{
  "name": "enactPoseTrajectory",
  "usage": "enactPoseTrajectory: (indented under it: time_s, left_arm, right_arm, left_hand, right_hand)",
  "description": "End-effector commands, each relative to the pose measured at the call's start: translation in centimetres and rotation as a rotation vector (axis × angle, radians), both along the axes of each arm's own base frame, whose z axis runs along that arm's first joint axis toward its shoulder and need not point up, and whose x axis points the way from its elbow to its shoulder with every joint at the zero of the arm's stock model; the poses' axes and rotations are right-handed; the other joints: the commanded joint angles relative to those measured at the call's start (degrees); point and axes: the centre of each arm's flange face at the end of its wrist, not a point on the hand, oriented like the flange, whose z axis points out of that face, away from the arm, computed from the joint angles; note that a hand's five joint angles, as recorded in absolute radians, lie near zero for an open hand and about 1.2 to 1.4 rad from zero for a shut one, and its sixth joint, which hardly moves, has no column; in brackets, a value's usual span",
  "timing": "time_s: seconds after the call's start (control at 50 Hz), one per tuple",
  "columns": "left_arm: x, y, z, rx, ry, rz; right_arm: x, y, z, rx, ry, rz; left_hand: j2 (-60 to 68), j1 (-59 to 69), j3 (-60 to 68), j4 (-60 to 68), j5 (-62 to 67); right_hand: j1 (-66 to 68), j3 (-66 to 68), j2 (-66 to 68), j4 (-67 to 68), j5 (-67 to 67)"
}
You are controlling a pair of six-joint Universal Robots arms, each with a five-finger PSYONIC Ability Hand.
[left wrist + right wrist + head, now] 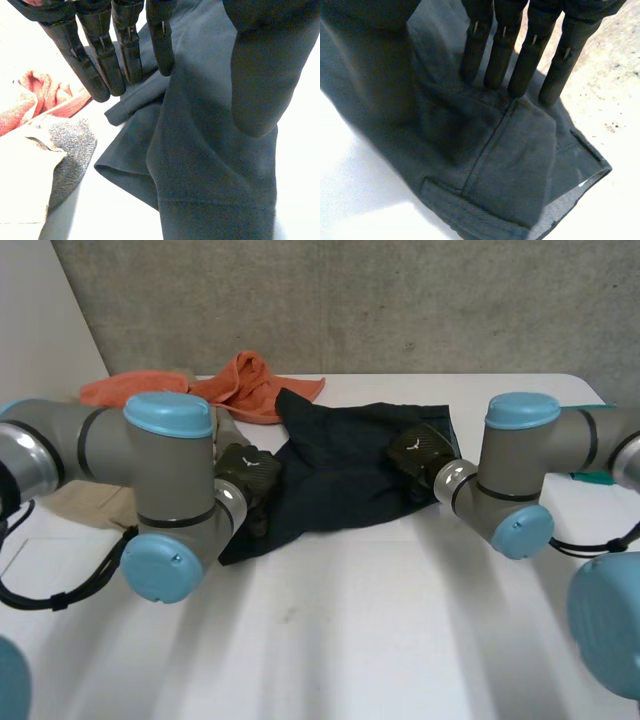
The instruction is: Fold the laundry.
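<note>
Head view. The dark garment [340, 475] lies rumpled near the table's [380, 640] far edge, roughly midway between its left and right edges. The left hand [250, 478] sits at the garment's left end and the right hand [418, 453] at its right end. An orange towel [240, 385] lies by the far edge towards the far-left corner, and a beige cloth [85, 505] by the left edge.

Left wrist view. The left hand [125, 45] is released: its fingers are straight above a folded edge of the garment [210, 165], with the thumb spread over the cloth beside them. Nothing is pinched. The orange towel [45, 97], a grey knit piece [72, 145] and the beige cloth [20, 190] lie just beside that edge.

Right wrist view. The right hand [520, 55] is also released, with straight fingers whose tips are at a seam near the hemmed end of the garment [505, 165].

Risks (judgement). The cloth is bunched in layers, so a pinch here may take one layer only or too many, skewing the fold. The left hand could also snag the grey piece, which is close.

Unclear. I cannot tell whether the fingertips touch the cloth or hover. The garment's full outline is hidden under both hands. A teal item [592, 478] near the right edge is cut off by the right arm [520, 475], so I cannot identify it.
</note>
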Motion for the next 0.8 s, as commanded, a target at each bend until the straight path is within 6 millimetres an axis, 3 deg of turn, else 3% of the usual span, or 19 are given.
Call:
enactPoseTrajectory:
  time_s: [0.02,0.14,0.2,0.38,0.52,0.8]
  left_arm:
    - [0.6,1.9,1.0,0.031,0.031,0.007]
    - [0.4,3.9,-0.1,0.082,0.011,-0.001]
    - [0.1,4.4,-0.7,0.095,0.009,0.005]
    - [0.4,1.9,-2.1,0.074,-0.032,0.166]
    - [0.1,1.0,-3.2,0.078,-0.049,0.181]
    - [1.2,-2.7,-4.3,-0.003,-0.114,0.218]
  right_arm:
    - [0.0,-1.0,0.0,-0.016,0.013,-0.014]
    - [-0.3,0.9,3.8,0.023,-0.071,-0.021]
    - [-0.4,1.8,4.6,0.036,-0.093,-0.024]
    - [-1.4,4.2,6.3,0.056,-0.055,-0.035]
    - [-2.1,4.8,6.5,0.091,-0.051,-0.06]
    - [-2.8,5.4,5.4,0.15,-0.051,-0.076]
  left_hand:
    - [3.4,4.4,2.9,3.6,4.0]
    - [9.5,10.4,8.9,9.6,10.0]
    - [9.5,10.4,8.9,9.6,10.0]
    - [8.1,9.1,7.6,8.3,8.7]
    - [9.3,10.3,8.7,9.5,9.9]
    - [13.3,14.3,12.8,13.5,13.9]
  right_hand:
    - [38.9,39.1,38.9,39.1,39.1]
    - [38.9,39.1,38.9,39.1,39.1]
    - [38.9,39.1,38.9,39.1,39.1]
    - [38.9,39.1,38.9,39.1,39.1]
    - [38.9,39.1,38.9,39.1,39.1]
    - [38.9,39.1,38.9,39.1,39.1]
